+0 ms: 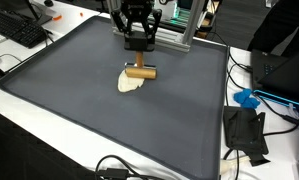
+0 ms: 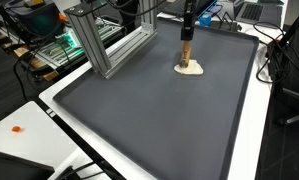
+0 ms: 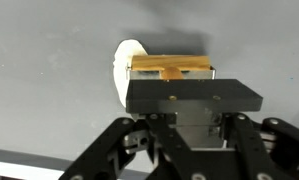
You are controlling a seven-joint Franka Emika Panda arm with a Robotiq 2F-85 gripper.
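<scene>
Claw [image 1: 139, 46] clenched on wooden roller [image 1: 141, 72] over pale dough [image 1: 130, 84]; I judge uneven pressure could drag it across the table [image 1: 69, 100].

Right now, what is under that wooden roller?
A pale, flat piece of dough lies under the wooden roller, on the grey mat. The gripper holds the roller from above. The part of the dough directly beneath the roller is covered.
</scene>
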